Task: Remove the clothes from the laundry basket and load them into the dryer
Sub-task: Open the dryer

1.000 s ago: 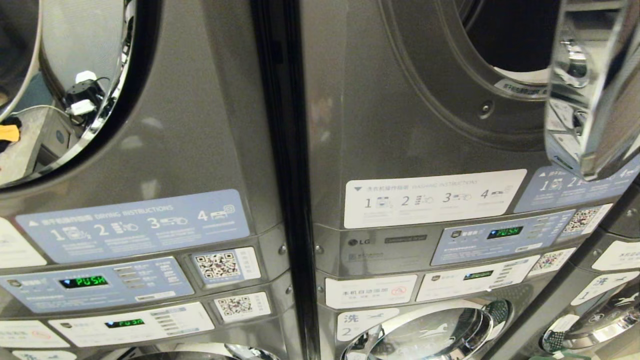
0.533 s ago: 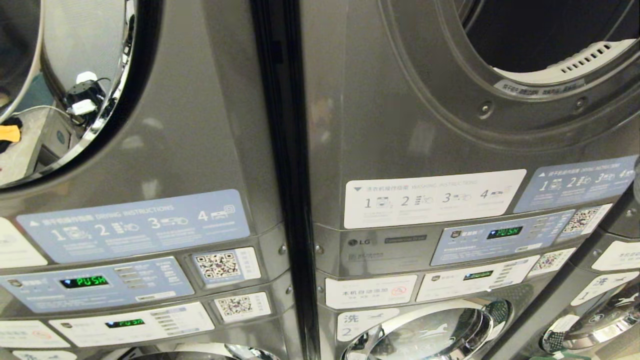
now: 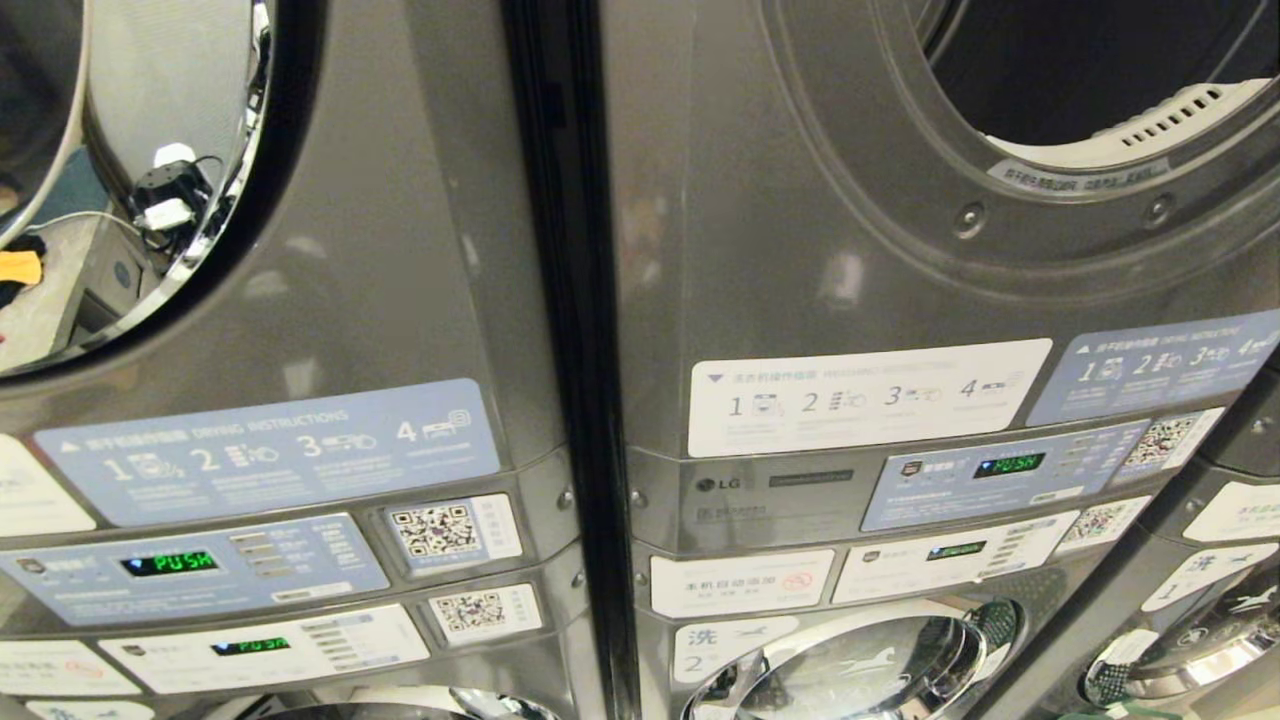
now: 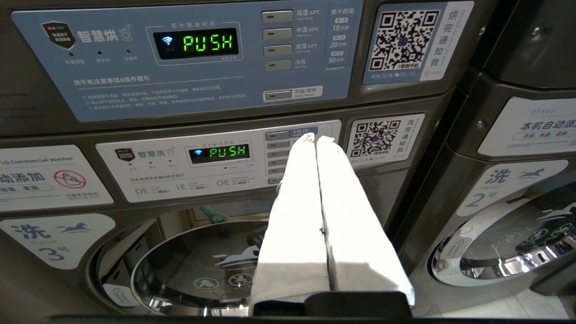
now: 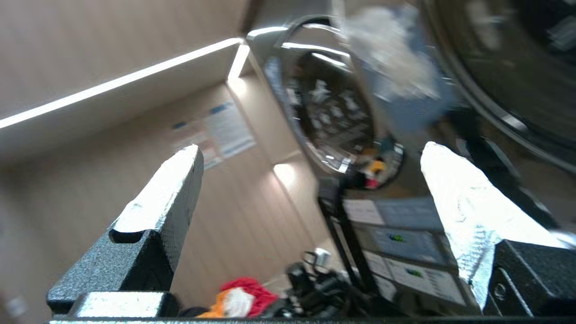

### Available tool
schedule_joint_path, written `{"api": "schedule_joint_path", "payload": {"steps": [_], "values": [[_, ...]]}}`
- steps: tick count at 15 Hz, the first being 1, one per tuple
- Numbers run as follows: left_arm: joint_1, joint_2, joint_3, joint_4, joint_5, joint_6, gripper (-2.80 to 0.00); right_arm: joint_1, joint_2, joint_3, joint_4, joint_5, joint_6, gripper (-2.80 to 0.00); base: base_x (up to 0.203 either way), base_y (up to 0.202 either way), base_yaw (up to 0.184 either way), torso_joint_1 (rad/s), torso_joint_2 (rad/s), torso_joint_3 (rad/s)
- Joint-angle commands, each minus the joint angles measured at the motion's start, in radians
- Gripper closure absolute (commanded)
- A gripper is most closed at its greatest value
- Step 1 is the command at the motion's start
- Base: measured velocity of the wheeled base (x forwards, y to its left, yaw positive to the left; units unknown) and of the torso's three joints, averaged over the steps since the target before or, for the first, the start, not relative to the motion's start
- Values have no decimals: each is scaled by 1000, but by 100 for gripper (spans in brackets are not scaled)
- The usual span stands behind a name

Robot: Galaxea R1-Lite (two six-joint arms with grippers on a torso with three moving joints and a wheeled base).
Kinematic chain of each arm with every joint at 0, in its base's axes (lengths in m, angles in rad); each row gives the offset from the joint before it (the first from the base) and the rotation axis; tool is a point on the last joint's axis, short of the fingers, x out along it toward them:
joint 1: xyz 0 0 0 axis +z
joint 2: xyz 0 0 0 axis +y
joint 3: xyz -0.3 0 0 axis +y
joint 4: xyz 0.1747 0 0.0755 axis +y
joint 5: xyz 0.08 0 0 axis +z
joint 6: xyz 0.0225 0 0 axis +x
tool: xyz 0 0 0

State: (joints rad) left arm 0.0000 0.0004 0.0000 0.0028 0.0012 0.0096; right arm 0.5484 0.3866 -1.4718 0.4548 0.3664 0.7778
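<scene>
Neighbour stack (image 3: 300, 300): at 9 o'clock of the head view; its big chrome-rimmed door reflects the room. Not the target, so I judge it is simply left alone.
Left gripper (image 4: 315, 140): parked low in front of a washer's control panel (image 4: 216, 159); white fingers (image 4: 297, 202) pressed flat together, nothing between them. Idle, I judge, since this job falls to the other arm.
Washer door below it (image 4: 211, 270): closed, glass bearing a white horse logo; contents not discernible.
Dryer (image 3: 860, 270): fills the head view from centre to 3 o'clock, dark grey, LG badge under the instruction stickers.
Dryer mouth (image 3: 1080, 70): at 1 o'clock, door not across it in the head view; drum reads as a dark hollow with a pale slotted vent at its lower lip. No fabric visible inside.
Washer marked 2 (image 3: 850, 660): at 5 o'clock beneath the dryer, shut.
Right gripper (image 5: 310, 157): outside the head view; its own camera is tilted and blurred, showing fingers (image 5: 175, 180) spread wide, empty, aimed past a chrome-rimmed door (image 5: 324, 103) standing open off the machine front.
Clothes: no denim in any view.
Laundry basket: not in view either; location cannot be stated.
Judgement: mouth is clear for loading, nothing loaded yet; wide jaws suit a coming grab at the fabric.
</scene>
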Motion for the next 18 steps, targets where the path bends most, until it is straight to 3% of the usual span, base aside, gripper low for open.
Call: {"api": "schedule_joint_path", "payload": {"steps": [1, 3, 6, 8, 10, 15, 18], "values": [[0, 0, 0, 0, 0, 0, 0, -11, -98, 114, 16, -35, -31, -280, 0, 0, 0, 0, 0, 0], [0, 1, 0, 0, 0, 0, 0, -15, -108, 199, 28, -27, -69, -280, 0, 0, 0, 0, 0, 0], [0, 1, 0, 0, 0, 0, 0, -16, -109, 262, 30, 244, -102, -280, 0, 0, 0, 0, 0, 0], [0, 0, 0, 0, 0, 0, 0, -16, -109, 344, 29, 362, -111, -280, 0, 0, 0, 0, 0, 0], [0, 0, 0, 0, 0, 0, 0, -16, -109, 450, 25, 398, -153, -280, 0, 0, 0, 0, 0, 0], [0, 1, 0, 0, 0, 0, 0, -16, -109, 772, 23, 415, -508, -280, 0, 0, 0, 0, 0, 0], [0, 1, 0, 0, 0, 0, 0, -16, -109, 845, 26, 412, -631, -280, 0, 0, 0, 0, 0, 0]]}}
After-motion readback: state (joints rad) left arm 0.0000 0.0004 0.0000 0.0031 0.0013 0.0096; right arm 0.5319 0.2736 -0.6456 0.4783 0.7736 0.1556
